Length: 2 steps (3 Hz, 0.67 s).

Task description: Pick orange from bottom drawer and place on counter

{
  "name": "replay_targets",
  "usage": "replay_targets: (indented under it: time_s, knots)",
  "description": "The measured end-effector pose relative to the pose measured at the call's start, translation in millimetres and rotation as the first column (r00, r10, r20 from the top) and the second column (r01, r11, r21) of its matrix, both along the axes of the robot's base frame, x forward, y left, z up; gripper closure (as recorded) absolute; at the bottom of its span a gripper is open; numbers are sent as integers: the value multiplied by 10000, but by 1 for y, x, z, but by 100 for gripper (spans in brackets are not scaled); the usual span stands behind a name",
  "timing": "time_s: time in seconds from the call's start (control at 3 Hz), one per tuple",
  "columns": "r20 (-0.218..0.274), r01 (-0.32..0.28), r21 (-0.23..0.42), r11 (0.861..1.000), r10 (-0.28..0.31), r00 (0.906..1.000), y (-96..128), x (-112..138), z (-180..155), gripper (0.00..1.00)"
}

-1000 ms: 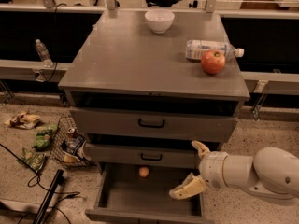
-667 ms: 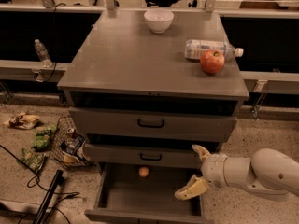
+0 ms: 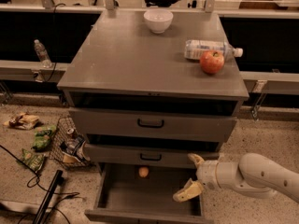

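The gripper [image 3: 191, 176], fingers spread, has sunk a little lower at the right side of the open bottom drawer [image 3: 126, 195]. Its upper finger, earlier beside the middle drawer [image 3: 117, 154] front, now sits at that front's lower edge. The lower finger has dropped further over the drawer's right part. The white forearm [image 3: 261, 176] has come down with it.

My arm [image 3: 261, 175]: one white forearm, entering from the lower right, roughly level, pointing left. My gripper [image 3: 186, 178]: low, right of centre in view; two tan fingers [image 3: 188, 191] spread wide apart.
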<state>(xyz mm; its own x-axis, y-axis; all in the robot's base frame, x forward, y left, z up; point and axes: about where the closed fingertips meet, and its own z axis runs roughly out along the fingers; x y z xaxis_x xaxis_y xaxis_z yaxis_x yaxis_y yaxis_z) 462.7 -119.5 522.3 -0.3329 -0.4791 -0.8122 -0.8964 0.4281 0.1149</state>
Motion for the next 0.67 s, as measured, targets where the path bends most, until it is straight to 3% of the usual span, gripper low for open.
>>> replay_targets:
  time_s: [0.67]
  knots:
    - [131,367,54,9993,-368,9992,6,8,-9,0]
